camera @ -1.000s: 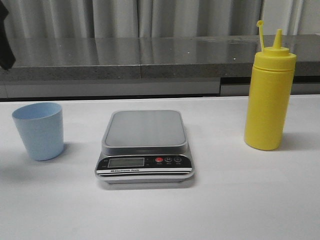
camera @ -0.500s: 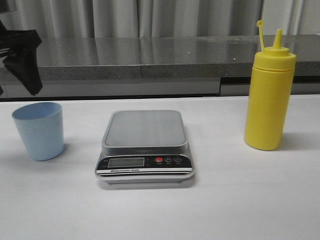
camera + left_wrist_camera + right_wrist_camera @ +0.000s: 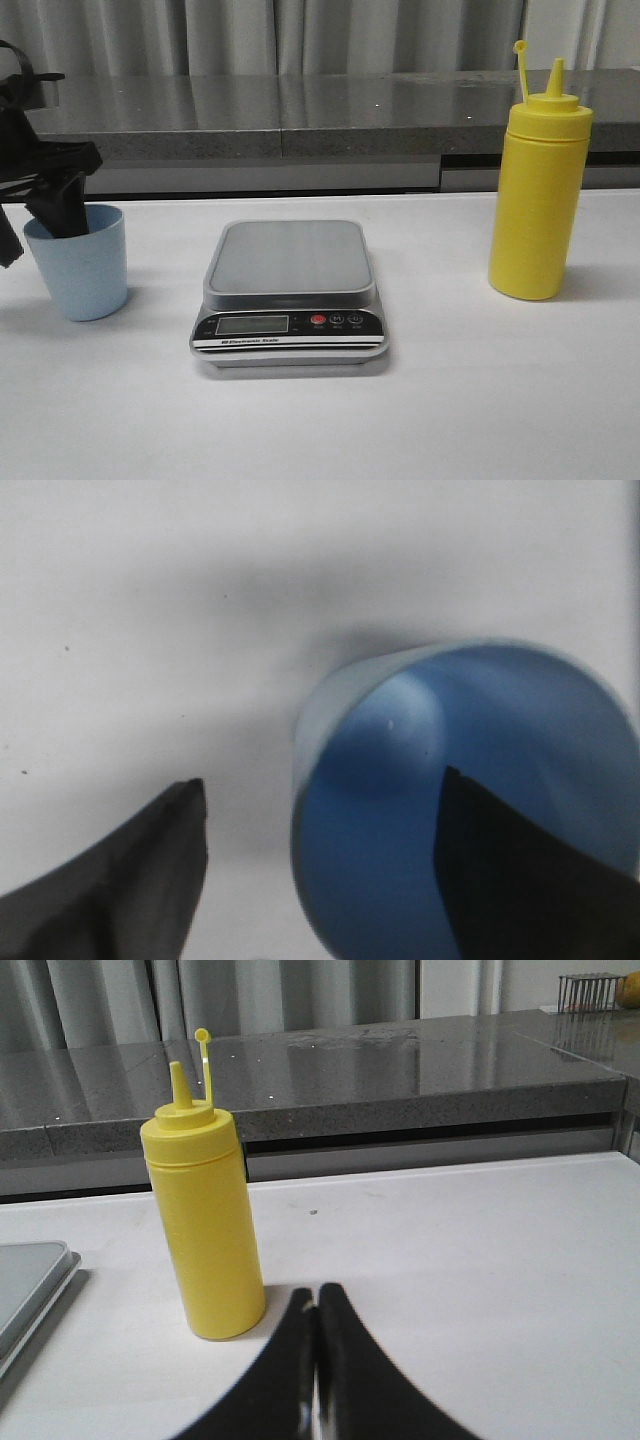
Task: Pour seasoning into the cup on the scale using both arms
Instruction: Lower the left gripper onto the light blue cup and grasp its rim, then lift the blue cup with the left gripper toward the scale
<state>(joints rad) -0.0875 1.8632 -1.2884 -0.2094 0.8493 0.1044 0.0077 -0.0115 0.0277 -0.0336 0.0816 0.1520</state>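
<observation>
Left wrist view — left tool (image 3: 318, 865) agape, one finger inside cup (image 3: 400, 740).

White desk (image 3: 480, 400) before me — matte, evenly lit. Behind it, grey speckled stone ledge (image 3: 300, 115), glossy top. Pale grey curtains (image 3: 300, 35) beyond — vertical folds.

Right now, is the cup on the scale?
No, the cup stands on the table left of the scale, whose platform is bare.
</observation>
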